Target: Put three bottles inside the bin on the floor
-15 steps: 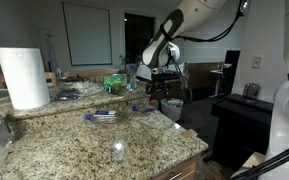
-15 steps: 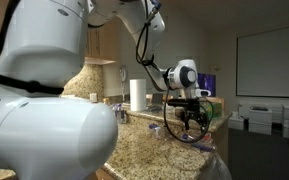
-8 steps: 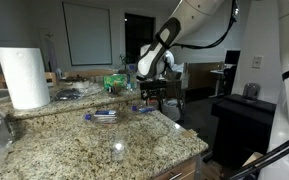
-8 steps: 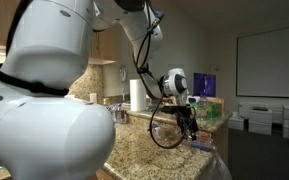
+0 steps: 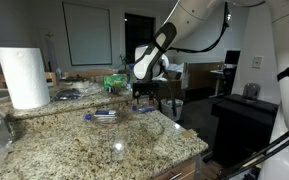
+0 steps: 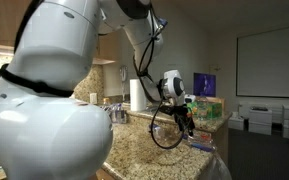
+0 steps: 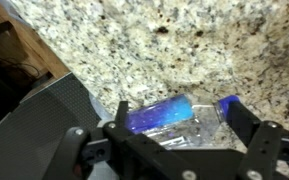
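A clear bottle (image 7: 156, 113) with a blue label and a blue cap lies on its side on the speckled granite counter (image 7: 184, 50), near the counter's edge. My gripper (image 7: 177, 128) is open right over it, one black finger on each side of the bottle; whether the fingers touch it I cannot tell. In both exterior views the gripper (image 5: 144, 98) (image 6: 187, 124) hangs low over the counter's far end. Another clear bottle (image 5: 104, 116) lies on the counter closer to the camera. The bin stands just beyond the counter.
A big white paper-towel roll (image 5: 24, 77) (image 6: 137, 95) stands on the raised ledge. Green packaging (image 5: 115, 82) and clutter sit behind the gripper. A black cabinet (image 5: 239, 115) stands beyond the counter. A grey surface (image 7: 44, 112) lies past the counter's edge.
The arm has swung along the counter and come lower, bringing the gripper over the lying bottle. The jaws stayed open and the bottles have not moved.
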`<act>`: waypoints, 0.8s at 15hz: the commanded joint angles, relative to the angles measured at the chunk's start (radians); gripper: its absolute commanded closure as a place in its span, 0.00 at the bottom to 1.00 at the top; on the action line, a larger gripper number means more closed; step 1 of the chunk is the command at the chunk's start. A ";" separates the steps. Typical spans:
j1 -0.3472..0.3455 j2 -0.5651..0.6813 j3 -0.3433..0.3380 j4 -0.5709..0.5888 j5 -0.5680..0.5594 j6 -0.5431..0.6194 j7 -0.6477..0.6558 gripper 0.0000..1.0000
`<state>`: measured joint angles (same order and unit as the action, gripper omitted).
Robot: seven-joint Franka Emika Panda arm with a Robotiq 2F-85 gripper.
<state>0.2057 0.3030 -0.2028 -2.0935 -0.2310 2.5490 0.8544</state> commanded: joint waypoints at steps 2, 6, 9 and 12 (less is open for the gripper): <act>-0.023 0.073 0.059 0.050 0.012 0.120 -0.014 0.00; -0.023 0.157 0.067 0.105 0.014 0.255 -0.090 0.00; -0.035 0.211 0.087 0.147 0.034 0.332 -0.202 0.00; -0.088 0.255 0.153 0.185 0.074 0.381 -0.410 0.00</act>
<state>0.1844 0.5186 -0.1222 -1.9462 -0.2102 2.8826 0.6417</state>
